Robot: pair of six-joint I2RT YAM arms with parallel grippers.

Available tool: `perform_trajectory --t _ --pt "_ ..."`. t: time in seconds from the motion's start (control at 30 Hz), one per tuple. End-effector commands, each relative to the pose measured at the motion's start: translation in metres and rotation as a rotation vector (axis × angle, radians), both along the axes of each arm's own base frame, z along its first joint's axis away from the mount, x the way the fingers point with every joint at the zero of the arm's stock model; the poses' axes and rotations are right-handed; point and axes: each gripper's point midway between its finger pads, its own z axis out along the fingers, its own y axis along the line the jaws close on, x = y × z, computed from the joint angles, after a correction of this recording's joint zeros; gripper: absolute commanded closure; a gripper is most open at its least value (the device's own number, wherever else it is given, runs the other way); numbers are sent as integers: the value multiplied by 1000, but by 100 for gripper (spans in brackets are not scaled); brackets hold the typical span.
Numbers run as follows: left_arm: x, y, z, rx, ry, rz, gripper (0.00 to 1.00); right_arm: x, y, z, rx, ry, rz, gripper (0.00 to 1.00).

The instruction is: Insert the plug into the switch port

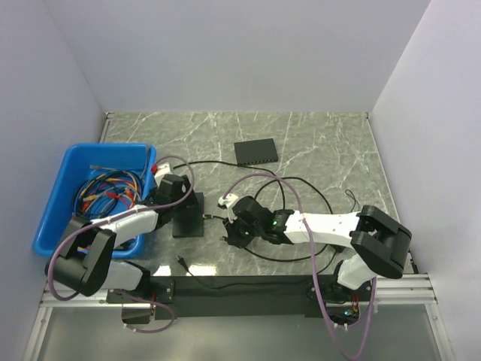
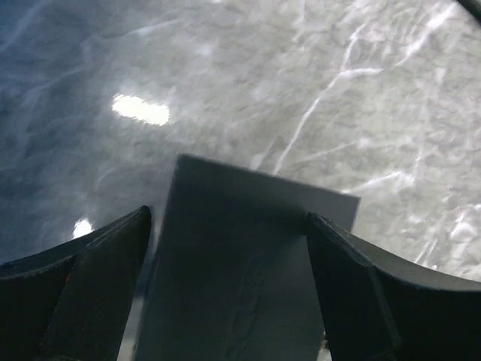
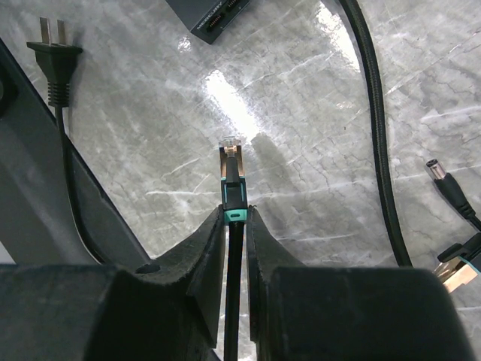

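Observation:
The small black switch box [image 1: 188, 215] lies left of centre. Its port row [image 3: 218, 19] shows at the top of the right wrist view. My left gripper [image 1: 179, 194] straddles the box [image 2: 248, 248], with both fingers open around it. My right gripper [image 3: 234, 218] is shut on the thin black cable just behind the plug [image 3: 230, 162]. The plug has a clear tip and a teal boot. It sticks out ahead of the fingers, above the marble, pointing toward the box but well short of the ports. In the top view the right gripper [image 1: 230, 226] is right of the box.
A blue bin [image 1: 56, 203] with coloured wires stands at the left. A flat black slab [image 1: 255, 153] lies at the back. A two-pin power plug [image 3: 51, 49] lies near the front edge. A thick black cable [image 3: 376, 128], a barrel connector [image 3: 440, 177] and another plug [image 3: 455, 272] lie on the right.

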Motion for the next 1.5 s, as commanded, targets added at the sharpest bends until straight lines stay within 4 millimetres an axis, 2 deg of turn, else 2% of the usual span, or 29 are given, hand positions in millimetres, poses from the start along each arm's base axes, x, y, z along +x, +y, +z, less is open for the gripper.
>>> perform_trajectory --t 0.0,0.23,0.27,0.3,0.37,0.4,0.43,0.47,0.53,0.57,0.7,0.87,0.97,1.0,1.03,1.1,1.17,1.2,1.23,1.27,1.33,1.47 --pt "27 -16 22 -44 -82 -40 11 9 11 11 31 -47 -3 100" --pt "39 -71 36 -139 -146 -305 16 10 6 16 44 -59 -25 100" --pt "38 -80 31 -133 -130 -340 16 11 5 18 45 -64 -30 100" --pt "43 -89 37 -132 -141 -371 16 11 3 19 40 -66 -36 100" --pt "42 -105 31 -128 -123 -417 16 14 -1 20 25 -78 -62 100" --pt "45 -111 34 -131 -132 -431 16 15 -3 20 20 -79 -72 100" --pt "44 -122 37 -158 -143 -474 17 15 -5 19 17 -80 -85 100" --pt "40 -132 31 -165 -129 -499 16 15 -6 22 23 -81 -92 100" --pt "41 -142 31 -176 -133 -504 14 12 -6 21 33 -71 -100 100" --pt "41 -142 26 -172 -121 -495 14 11 -7 21 37 -73 -106 100" --pt "41 -139 26 -189 -121 -458 11 4 -6 16 39 -68 -138 100" --pt "48 -100 36 -88 -163 -275 8 -8 4 6 21 -84 -182 100" --pt "47 -86 40 -78 -185 -215 7 -5 9 0 -6 -121 -241 100" --pt "43 -77 35 -76 -180 -179 7 -7 10 -3 -14 -123 -249 100" --pt "42 -72 34 -75 -181 -157 7 -2 15 0 9 -141 -273 100" --pt "36 -63 33 -91 -192 -123 8 4 15 -7 -1 -152 -305 100" --pt "33 -60 37 -120 -218 -118 8 11 15 -12 -8 -172 -345 100" --pt "25 -60 30 -137 -209 -128 9 13 15 -13 -5 -176 -359 100" --pt "25 -62 35 -163 -239 -133 9 15 18 -13 11 -178 -367 100" --pt "18 -60 29 -172 -235 -139 10 18 18 -16 7 -187 -381 100" --pt "16 -62 31 -209 -263 -142 10 20 22 -15 28 -189 -395 100" --pt "2 -64 22 -247 -269 -175 11 23 25 -19 40 -197 -411 100"
